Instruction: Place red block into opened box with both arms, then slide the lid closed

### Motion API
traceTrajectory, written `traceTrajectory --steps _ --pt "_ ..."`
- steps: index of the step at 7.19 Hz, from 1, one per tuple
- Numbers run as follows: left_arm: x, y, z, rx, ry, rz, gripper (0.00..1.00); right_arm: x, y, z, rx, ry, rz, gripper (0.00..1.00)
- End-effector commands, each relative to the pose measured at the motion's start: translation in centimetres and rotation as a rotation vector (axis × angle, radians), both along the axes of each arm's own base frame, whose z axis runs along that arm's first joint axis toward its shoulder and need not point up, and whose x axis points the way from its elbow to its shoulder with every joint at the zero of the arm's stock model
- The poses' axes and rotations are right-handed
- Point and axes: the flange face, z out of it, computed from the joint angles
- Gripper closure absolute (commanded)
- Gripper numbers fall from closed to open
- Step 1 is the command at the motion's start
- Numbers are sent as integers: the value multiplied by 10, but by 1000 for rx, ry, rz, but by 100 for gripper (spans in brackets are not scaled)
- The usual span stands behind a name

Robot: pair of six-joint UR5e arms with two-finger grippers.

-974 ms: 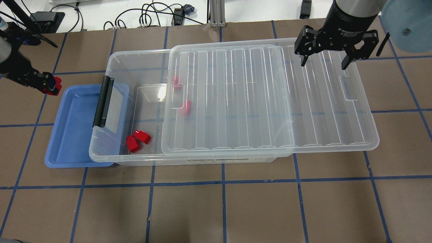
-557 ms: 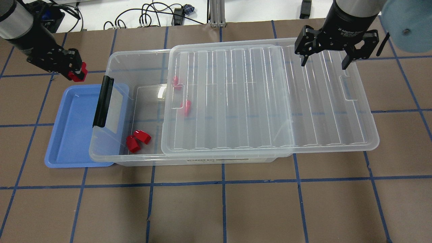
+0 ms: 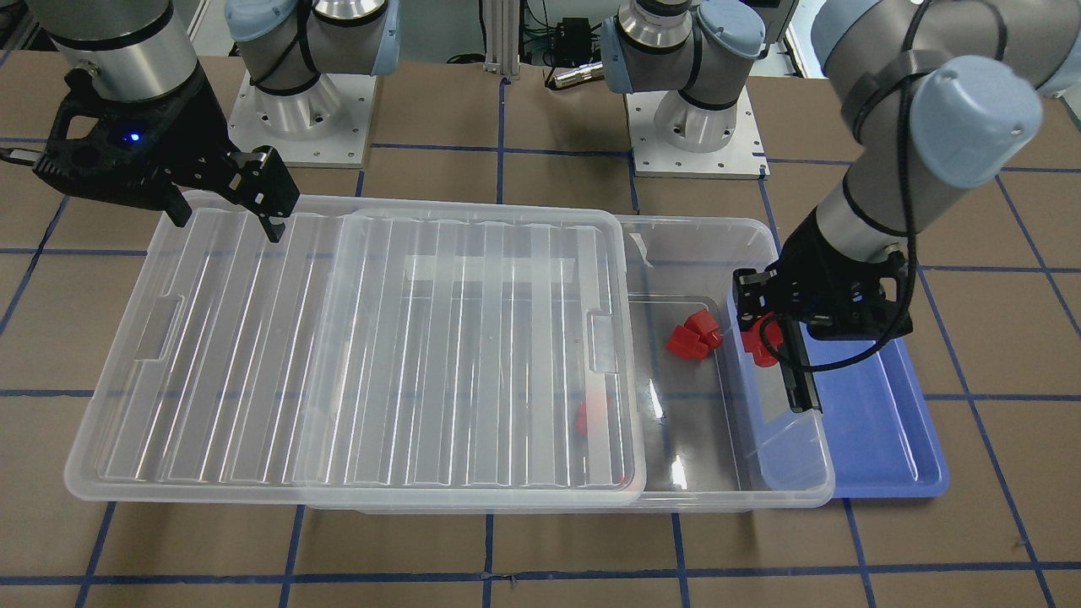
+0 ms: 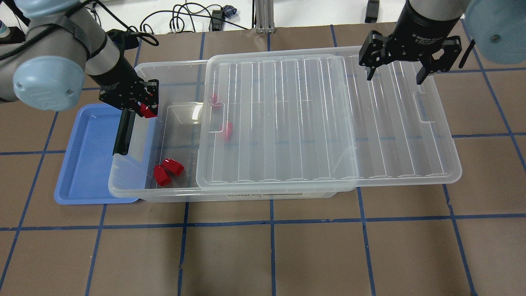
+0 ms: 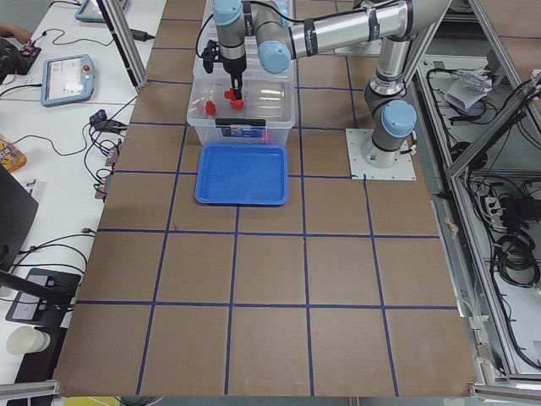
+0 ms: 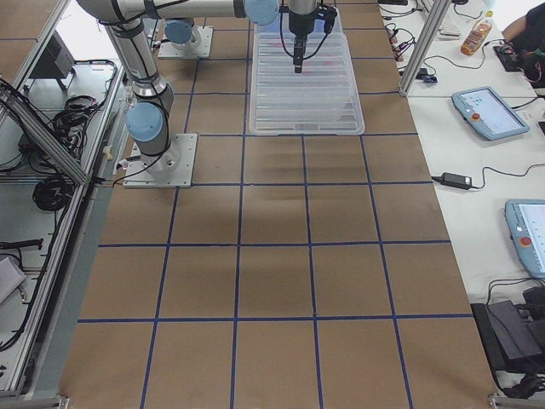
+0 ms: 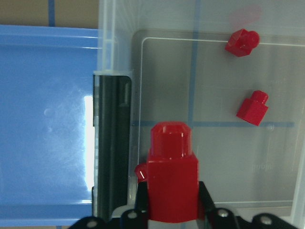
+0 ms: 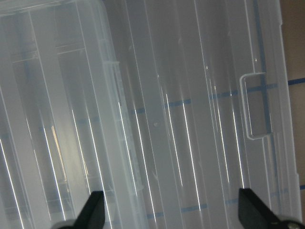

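Observation:
My left gripper [image 4: 146, 107] is shut on a red block [image 4: 146, 109], held above the latch end of the clear box [image 4: 164, 68]. In the left wrist view the red block [image 7: 171, 181] hangs just inside the box wall, beside the black latch [image 7: 112, 143]. The ridged clear lid [image 4: 328, 123] is slid toward my right and covers most of the box; the latch end is uncovered. Several more red blocks [image 4: 167, 170] lie in the box, two of them under the lid. Above the lid's far right corner my right gripper [image 4: 396, 74] is open and empty.
A blue tray [image 4: 86, 164] lies partly under the box's latch end. The lid overhangs the box on my right, with its tab notch [image 8: 255, 105] below the right gripper. Cables lie along the table's far edge.
My left arm has carried the red block rightward, from beside the blue tray to over the box's latch end. The right gripper has stayed in place, open.

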Motion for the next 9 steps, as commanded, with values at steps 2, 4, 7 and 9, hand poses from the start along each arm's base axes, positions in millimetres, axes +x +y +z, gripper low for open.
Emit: traceTrajectory --steps 2,4,7,9 --pt "-27 15 -40 -55 -10 -22 94 0 0 -1 3 -4 -6 0" --pt "-28 24 -66 -65 -9 -29 94 -22 -5 -4 19 2 -21 0" --pt "-27 19 -104 -68 -9 -19 94 -124 -12 -2 32 21 62 0" --pt "-27 15 -110 -113 -12 -22 89 -220 1 -48 98 -12 45 0"
